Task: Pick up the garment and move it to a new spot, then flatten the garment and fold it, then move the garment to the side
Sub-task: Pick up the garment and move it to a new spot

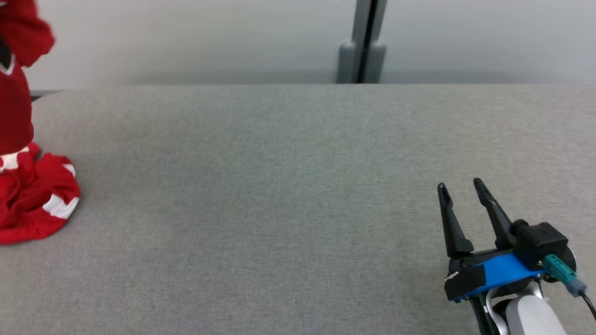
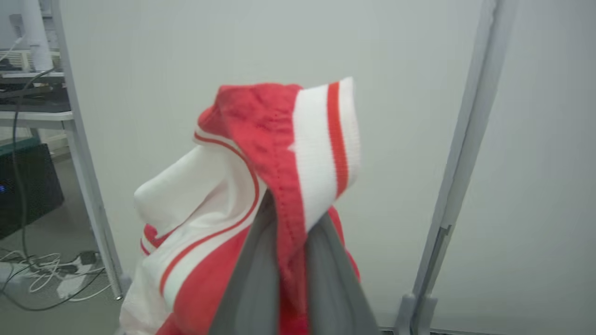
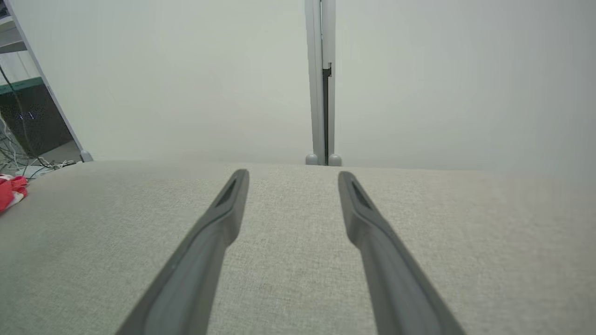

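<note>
A red garment with white stripes (image 1: 32,204) sits at the left edge of a grey cloth-covered table (image 1: 288,195). Its upper part hangs raised in the air while its lower folds pool on the table surface. In the left wrist view, the left gripper (image 2: 286,218) has its two fingers pressed together on a bunch of the red cloth, and a white striped band flops over the tips. The right gripper (image 1: 459,184) sits low at the near right of the table, well apart from the garment, with its fingers spread and holding nothing.

The step in hand appears to be lifting the garment to carry it to a new spot. To do it well, the left arm likely needs to rise until the pooled folds clear the table, so nothing drags, then travel right toward the bare middle. The pinch takes only a small bunch of fabric, so a smooth, unhurried move would lessen the chance of slipping.
</note>
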Tool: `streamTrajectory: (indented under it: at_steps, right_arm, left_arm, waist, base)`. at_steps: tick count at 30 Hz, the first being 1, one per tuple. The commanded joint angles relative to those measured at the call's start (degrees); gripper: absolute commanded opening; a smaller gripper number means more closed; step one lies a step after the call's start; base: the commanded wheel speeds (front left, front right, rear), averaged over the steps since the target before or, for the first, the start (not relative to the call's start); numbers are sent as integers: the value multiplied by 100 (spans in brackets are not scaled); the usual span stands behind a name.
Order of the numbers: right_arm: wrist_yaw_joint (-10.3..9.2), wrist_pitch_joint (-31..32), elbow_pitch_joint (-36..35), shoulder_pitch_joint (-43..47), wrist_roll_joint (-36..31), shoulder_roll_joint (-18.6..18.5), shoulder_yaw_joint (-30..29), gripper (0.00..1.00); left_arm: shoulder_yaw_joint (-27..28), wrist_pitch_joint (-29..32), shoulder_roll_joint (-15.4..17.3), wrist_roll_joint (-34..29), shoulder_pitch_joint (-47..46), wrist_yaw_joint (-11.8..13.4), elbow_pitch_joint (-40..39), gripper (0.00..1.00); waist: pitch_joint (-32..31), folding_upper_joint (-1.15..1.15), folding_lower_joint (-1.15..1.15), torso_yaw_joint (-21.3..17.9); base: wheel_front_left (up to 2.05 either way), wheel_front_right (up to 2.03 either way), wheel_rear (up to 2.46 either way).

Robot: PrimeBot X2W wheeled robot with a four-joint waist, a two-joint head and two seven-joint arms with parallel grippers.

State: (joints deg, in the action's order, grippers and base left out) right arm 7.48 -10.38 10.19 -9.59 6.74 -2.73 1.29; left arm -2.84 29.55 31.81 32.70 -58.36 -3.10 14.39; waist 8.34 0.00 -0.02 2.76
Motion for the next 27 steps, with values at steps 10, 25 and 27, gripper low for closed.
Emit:
streamTrajectory:
  at_steps: [10, 25, 27]
  right_arm:
    - [3, -51, 4, 37, 246, -25, 108, 100]
    - [3, -271, 241, -265, 539, -25, 168, 100]
    - [3, -297, 268, -298, 535, -25, 158, 100]
  left_arm:
    - [-978, 451, -969, 232, -634, -206, -624, 0]
    - [-2034, -615, -1734, 315, 1490, -290, -99, 0]
    - [-2081, -955, -1822, 235, 1854, -232, 188, 0]
  waist:
    - [-244, 0, 2, -839]
    - [354, 0, 2, -1819]
    - [375, 0, 2, -1860]
  base:
    - [0, 0, 0]
    - [0, 0, 0]
    - [0, 0, 0]
